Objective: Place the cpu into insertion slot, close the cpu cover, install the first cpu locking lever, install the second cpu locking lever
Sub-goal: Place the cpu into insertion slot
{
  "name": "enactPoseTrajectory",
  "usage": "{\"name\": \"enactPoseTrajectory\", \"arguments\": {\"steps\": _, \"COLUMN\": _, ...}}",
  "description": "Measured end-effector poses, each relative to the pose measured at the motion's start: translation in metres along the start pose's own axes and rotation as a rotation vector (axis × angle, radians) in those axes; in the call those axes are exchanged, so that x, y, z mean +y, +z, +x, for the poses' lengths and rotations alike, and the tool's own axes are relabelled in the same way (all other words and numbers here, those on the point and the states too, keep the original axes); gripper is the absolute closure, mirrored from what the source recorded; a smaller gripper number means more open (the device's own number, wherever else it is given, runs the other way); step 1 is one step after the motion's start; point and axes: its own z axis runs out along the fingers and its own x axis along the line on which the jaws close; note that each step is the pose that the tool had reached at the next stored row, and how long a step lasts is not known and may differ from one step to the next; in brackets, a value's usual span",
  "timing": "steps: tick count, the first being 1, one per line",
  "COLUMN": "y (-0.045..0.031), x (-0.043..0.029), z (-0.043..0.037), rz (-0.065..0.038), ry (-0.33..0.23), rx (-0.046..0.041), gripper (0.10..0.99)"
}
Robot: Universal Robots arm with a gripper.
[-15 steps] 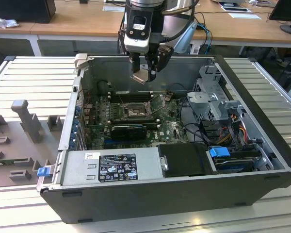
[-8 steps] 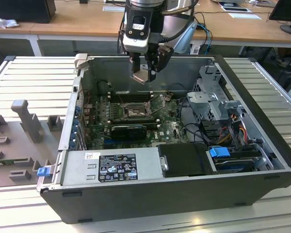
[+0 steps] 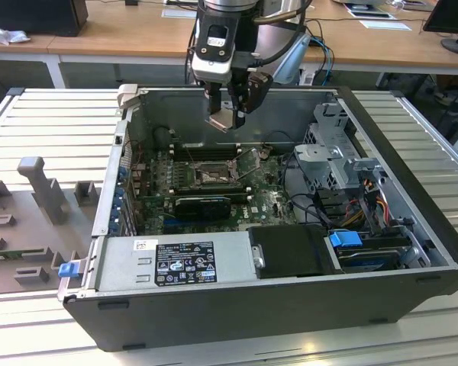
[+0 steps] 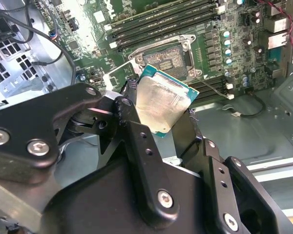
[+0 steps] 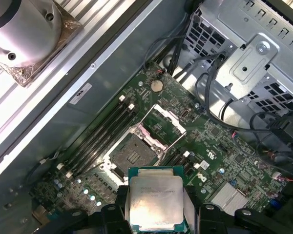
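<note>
exterior: arm comes straight down into the case, gripper pinching the cpu well above the slot | second wrist: cpu tilted, metal face to camera, cover flipped open beside slot | first wrist: cpu turned off-square to slot, slot uncovered, cables near it

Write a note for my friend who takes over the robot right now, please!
The gripper is shut on the cpu, held in the air above the motherboard.
The insertion slot is empty.
The cpu cover is swung up, open.
Done: the cpu is picked up.
Left: cpu into the slot, cover closed, both locking levers installed.
</note>
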Motion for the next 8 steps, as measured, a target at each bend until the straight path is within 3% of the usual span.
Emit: {"name": "enactPoseTrajectory", "arguments": {"steps": 8, "y": 0.0000, "x": 0.0000, "z": 0.0000, "rz": 0.000, "ry": 0.020, "rx": -0.0018, "gripper": 0.553}}
